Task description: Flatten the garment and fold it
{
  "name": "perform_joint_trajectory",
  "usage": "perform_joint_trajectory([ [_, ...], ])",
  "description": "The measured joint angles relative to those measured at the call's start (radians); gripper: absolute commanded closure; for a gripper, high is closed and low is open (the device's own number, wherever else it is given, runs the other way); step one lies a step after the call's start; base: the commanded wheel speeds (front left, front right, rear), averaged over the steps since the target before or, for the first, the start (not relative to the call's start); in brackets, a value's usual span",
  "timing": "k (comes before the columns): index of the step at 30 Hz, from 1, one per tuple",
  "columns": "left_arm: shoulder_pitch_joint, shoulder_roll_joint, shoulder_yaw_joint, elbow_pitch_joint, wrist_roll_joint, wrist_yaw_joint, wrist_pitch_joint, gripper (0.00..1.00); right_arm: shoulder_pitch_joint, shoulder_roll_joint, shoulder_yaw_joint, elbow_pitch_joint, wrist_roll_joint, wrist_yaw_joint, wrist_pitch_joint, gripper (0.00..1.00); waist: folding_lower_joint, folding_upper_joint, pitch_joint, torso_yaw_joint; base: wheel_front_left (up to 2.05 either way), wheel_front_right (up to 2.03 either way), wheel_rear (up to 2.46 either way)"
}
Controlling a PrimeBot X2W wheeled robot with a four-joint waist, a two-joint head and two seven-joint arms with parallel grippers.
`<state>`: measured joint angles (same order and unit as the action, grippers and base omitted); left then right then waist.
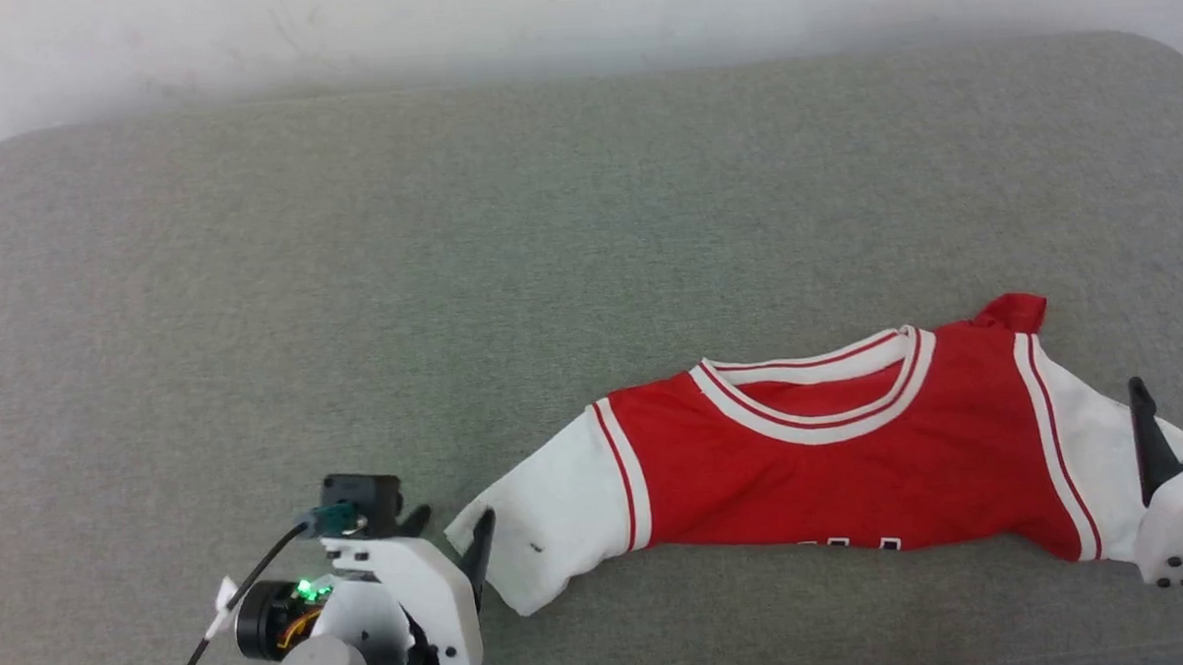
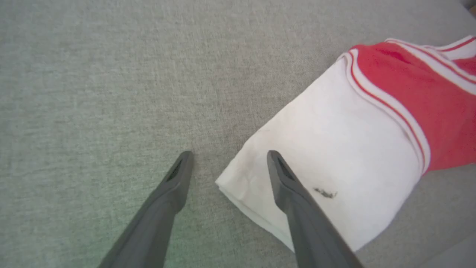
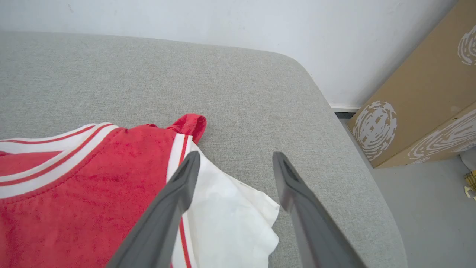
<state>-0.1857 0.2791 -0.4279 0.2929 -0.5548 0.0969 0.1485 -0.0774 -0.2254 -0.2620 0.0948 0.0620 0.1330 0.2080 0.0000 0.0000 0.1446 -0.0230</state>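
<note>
Left gripper (image 2: 229, 154): my fingers stood wide apart and held nothing; one lay over the cuff corner of the left sleeve (image 2: 334, 149), the other over bare cushion (image 1: 354, 282).
Right gripper (image 3: 236, 154): my fingers were spread wide too, with nothing between them; one crossed the seam of the right sleeve (image 3: 230, 219), the other was over bare cushion.
Shirt (image 1: 833, 472): lay sideways on the near right part of the cushion, collar (image 1: 820, 384) toward the far edge, right sleeve rumpled.
Box (image 3: 420, 108): cardboard, stood on the floor (image 3: 427, 208) past the cushion's right edge.
</note>
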Motion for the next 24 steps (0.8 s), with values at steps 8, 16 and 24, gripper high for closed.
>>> perform_joint_trajectory([
  [8, -0.013, 0.073, -0.053, -0.063, 0.026, 0.025, 0.221, 0.0, 0.037, 0.052, -0.004, -0.068, 0.001, 0.0, 0.011, 0.0, 0.0, 0.0, 0.023, -0.039, 0.0, 0.0, 0.0],
  [16, -0.028, 0.11, -0.07, -0.111, 0.015, 0.027, 0.353, 1.0, 0.039, 0.068, -0.014, -0.07, -0.001, 0.0, 0.011, 0.0, -0.0001, 0.0, 0.046, -0.065, 0.0, 0.0, 0.0],
  [24, -0.019, 0.089, -0.035, -0.126, 0.024, 0.07, 0.206, 1.0, 0.039, 0.06, -0.019, -0.065, -0.001, 0.0, 0.042, 0.0, 0.0001, 0.0, 0.042, -0.06, 0.0, 0.0, 0.0],
])
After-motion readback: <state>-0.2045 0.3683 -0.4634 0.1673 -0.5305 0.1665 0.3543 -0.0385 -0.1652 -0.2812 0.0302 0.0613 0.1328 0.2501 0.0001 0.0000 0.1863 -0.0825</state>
